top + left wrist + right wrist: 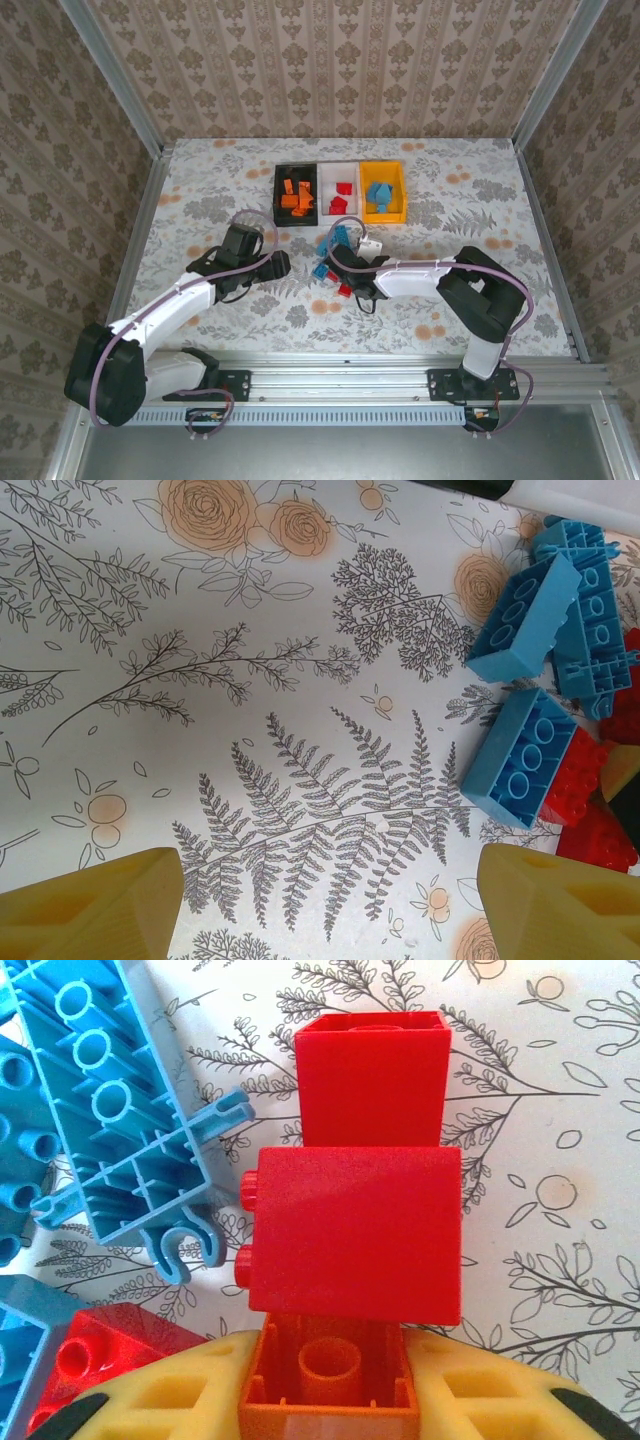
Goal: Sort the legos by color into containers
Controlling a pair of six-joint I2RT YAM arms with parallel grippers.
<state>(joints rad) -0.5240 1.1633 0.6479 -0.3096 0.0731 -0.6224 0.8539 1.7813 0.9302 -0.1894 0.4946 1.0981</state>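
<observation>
In the top view, loose legos (335, 258) in blue and red lie in a small pile at mid-table. Behind them stand the containers: a black bin (278, 192) with orange bricks, a white bin (340, 172) with red ones, a yellow bin (384, 213) with blue ones. My right gripper (346, 276) is down in the pile. In the right wrist view it (330, 1360) is closing on an orange brick (328, 1385), hollow side up, just behind two red bricks (355, 1230). My left gripper (277, 264) is open left of the pile, and its fingers (90, 905) hover over bare cloth, with blue bricks (518, 760) ahead on the right.
A long light-blue piece (110, 1110) and another red brick (100, 1345) crowd the right gripper's left side. The floral tablecloth (200, 190) runs to metal frame rails (140, 230) on both sides. Wallpapered walls close off the back.
</observation>
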